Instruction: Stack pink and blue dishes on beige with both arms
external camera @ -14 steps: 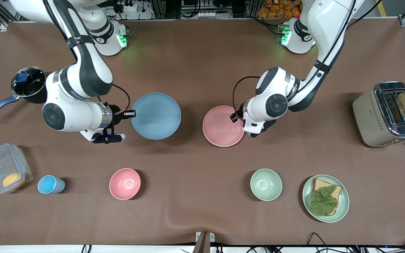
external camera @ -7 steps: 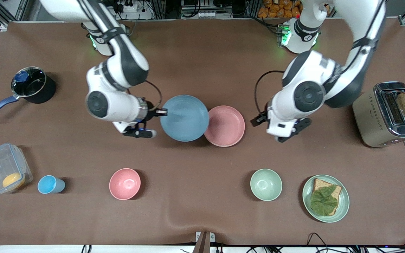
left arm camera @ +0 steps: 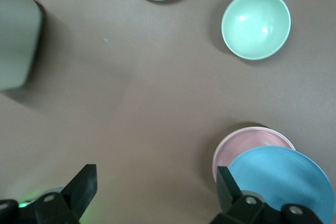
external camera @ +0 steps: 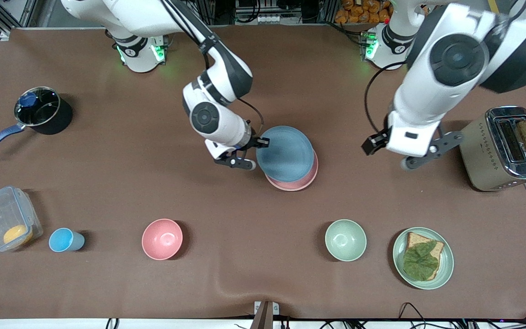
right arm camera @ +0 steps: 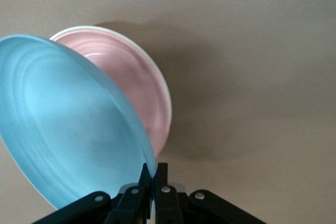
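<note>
Brown cloth covers the table (external camera: 107, 192), and near its middle the right gripper (external camera: 256, 153) pinches the rim of the blue plate (external camera: 285, 153), holding it tilted over the pink plate (external camera: 297, 182). That pink plate lies flat on the cloth, mostly covered in the front view, with only a crescent showing. Up in the air, the left gripper (external camera: 420, 153) hangs with fingers spread wide and nothing between them, over bare cloth between the plates and the toaster (external camera: 502, 148). A green bowl (external camera: 345, 240) sits nearer the front camera.
</note>
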Robot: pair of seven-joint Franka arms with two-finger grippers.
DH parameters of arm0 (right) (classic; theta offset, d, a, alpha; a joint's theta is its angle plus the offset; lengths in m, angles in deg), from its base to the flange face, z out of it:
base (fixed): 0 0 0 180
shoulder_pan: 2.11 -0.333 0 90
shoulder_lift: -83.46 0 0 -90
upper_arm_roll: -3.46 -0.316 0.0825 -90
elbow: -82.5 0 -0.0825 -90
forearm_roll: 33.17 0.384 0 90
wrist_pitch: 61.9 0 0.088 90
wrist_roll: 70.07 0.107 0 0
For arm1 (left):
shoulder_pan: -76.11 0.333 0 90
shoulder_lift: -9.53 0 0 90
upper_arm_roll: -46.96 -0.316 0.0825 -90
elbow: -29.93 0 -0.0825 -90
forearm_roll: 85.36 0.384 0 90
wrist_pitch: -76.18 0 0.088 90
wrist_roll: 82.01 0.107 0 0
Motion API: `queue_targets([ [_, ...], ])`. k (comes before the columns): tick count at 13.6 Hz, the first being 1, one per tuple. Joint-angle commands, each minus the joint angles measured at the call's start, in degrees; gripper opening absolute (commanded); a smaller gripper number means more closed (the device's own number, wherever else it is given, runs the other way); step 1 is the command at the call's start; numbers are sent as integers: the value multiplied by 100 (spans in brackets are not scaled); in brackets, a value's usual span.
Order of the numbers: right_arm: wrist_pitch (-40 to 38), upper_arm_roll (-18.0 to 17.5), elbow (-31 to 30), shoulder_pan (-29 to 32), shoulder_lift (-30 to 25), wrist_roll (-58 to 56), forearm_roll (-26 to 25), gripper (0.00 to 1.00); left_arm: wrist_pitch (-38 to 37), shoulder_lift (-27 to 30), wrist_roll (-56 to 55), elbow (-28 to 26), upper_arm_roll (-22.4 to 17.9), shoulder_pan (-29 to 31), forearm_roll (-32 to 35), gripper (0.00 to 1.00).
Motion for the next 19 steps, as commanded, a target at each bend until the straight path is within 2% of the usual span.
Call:
queue_targets([
  [1, 78, 72, 437, -42, 356, 88, 109, 41, -156, 298, 579, -65, 23, 495, 45, 100],
  [2, 60, 72, 481, -7, 347, 70, 109, 99, -165, 351, 763, -65, 32, 653, 27, 100],
  [4, -140, 125, 490, 99, 198, -8, 48, 100, -165, 431, 1307, -65, 32, 935, 1, 100],
  [7, -1158, 143, 473, 581, -231, -210, -180, 100, -533, 449, 1924, -91, 189, 1348, -17, 100],
  [9, -1957, 151, 464, 1142, -460, -971, -680, 100, -640, 440, 2100, -100, 261, 1612, -34, 100],
  [12, -2679, 169, 438, 1977, -724, -2456, -1146, 100, -657, 536, 2530, -91, 173, 1648, -43, 100],
  [14, -3014, 169, 438, 2557, -882, -3414, -1236, 100, -753, 694, 2698, -100, -142, 1482, -43, 100],
  [16, -3287, 169, 429, 3050, -1137, -4076, -1332, 100, -851, 773, 2926, -83, -668, 1105, -52, 100],
  [19, -3473, 169, 280, 3123, -1926, -4158, -1902, 100, -851, 817, 3611, -82, -934, 963, -79, 100],
])
